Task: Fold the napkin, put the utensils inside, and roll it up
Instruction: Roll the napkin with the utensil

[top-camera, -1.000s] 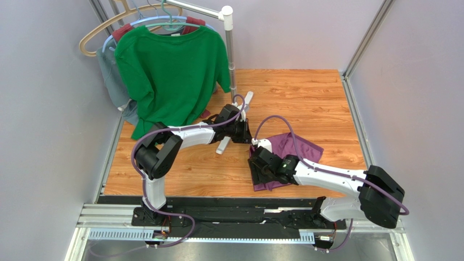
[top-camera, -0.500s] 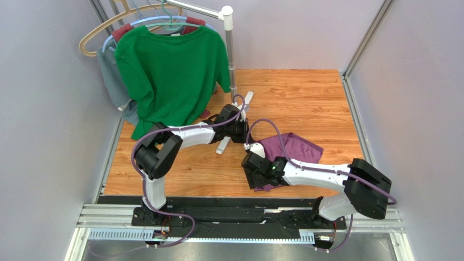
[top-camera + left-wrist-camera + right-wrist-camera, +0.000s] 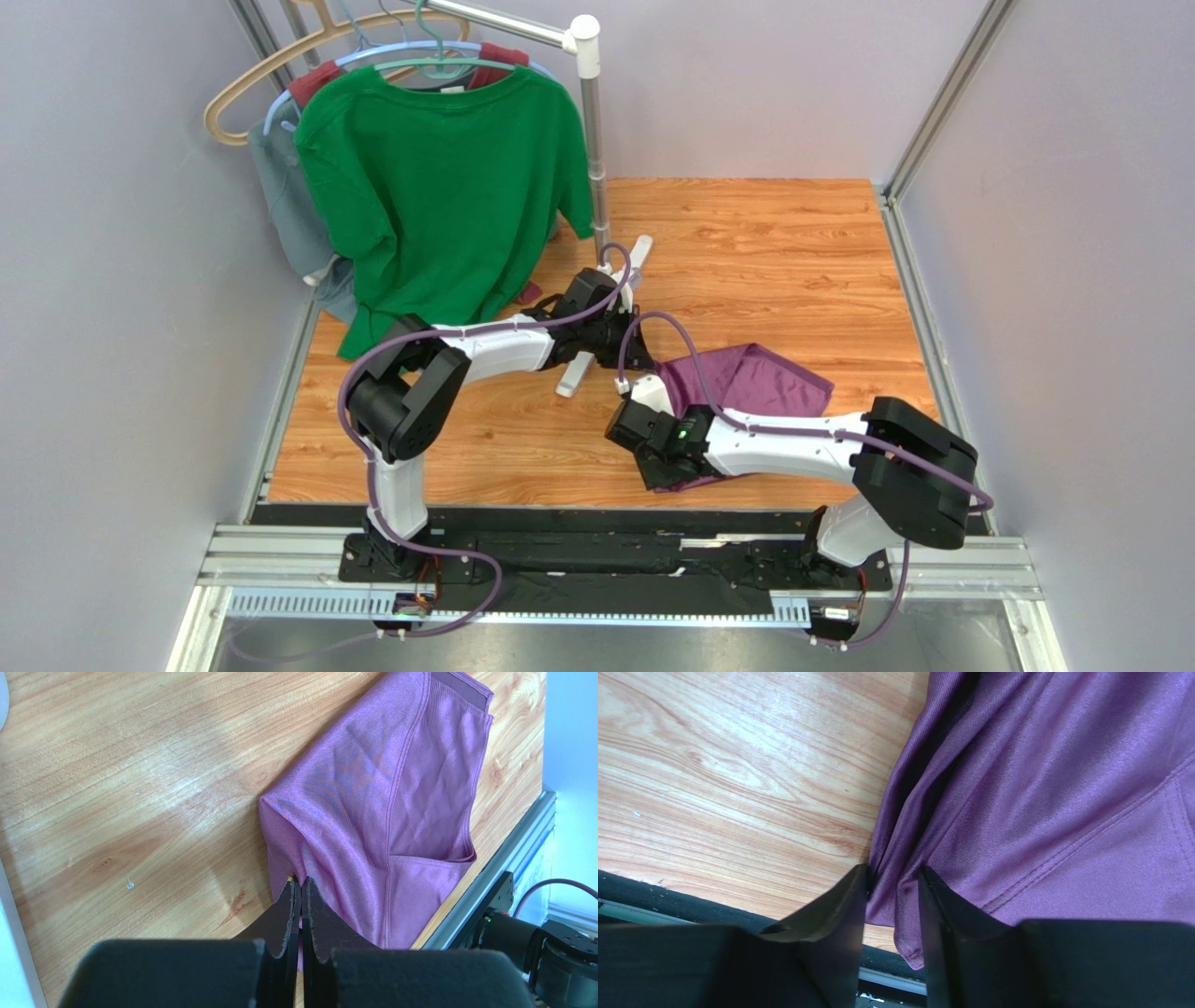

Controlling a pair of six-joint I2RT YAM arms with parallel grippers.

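One napkin (image 3: 393,812), left fingers (image 3: 284,917) pinched shut on it, right fingers (image 3: 840,903) half-open astride it

A robot lab cell: grey panel walls (image 3: 126,280) enclose a wooden table (image 3: 786,252).

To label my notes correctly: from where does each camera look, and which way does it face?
Top external: above and behind the bases, looking down at the table, both arms, the left gripper and the right gripper.
Left wrist: on the left wrist, looking along its shut fingers at the napkin.
Right wrist: on the right wrist, looking along its parted fingers at the napkin's edge.
Shared: all three show napkin and table.
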